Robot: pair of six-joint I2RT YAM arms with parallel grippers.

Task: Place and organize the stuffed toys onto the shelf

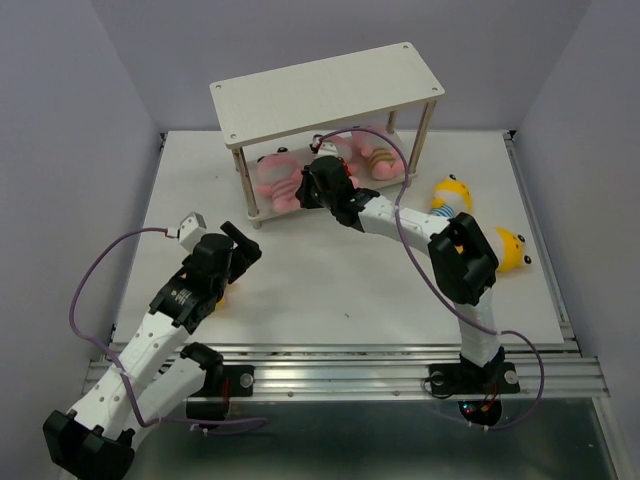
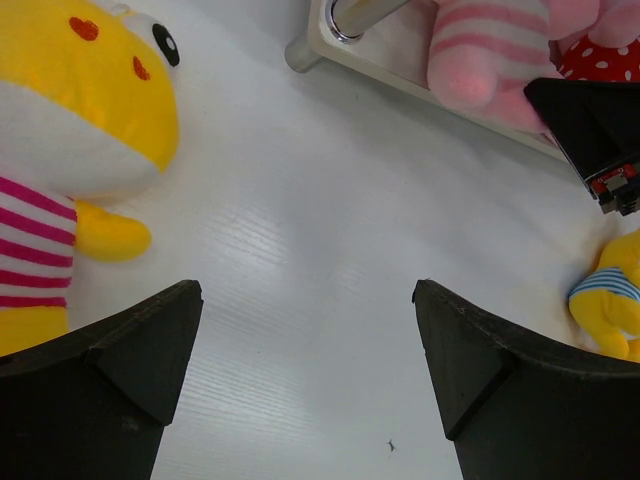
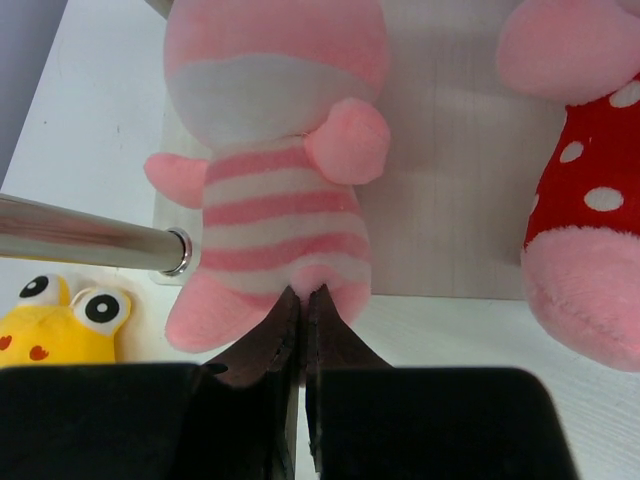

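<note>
My right gripper [image 3: 303, 293] is closed, tips butting the bottom of the pink striped toy [image 3: 280, 210], whose long axis runs straight ahead onto the shelf [image 3: 450, 220]; left gripper [image 2: 305, 300] spread wide, farther off.

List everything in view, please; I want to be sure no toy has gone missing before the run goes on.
shelf: one, cream, two tiers, at the far middle of the table
pink striped toy: one, on the shelf's lower tier, left end
pink polka-dot toy: one, in a red outfit with white dots, lower tier, beside the striped one
third pink toy: one, lower tier, right end
yellow toys: three, on the table: two to the right of the shelf, one on the left side
table: one, white
left gripper: black, open, empty, over the table
right gripper: black, shut, tips at the pink striped toy's lower edge
</note>
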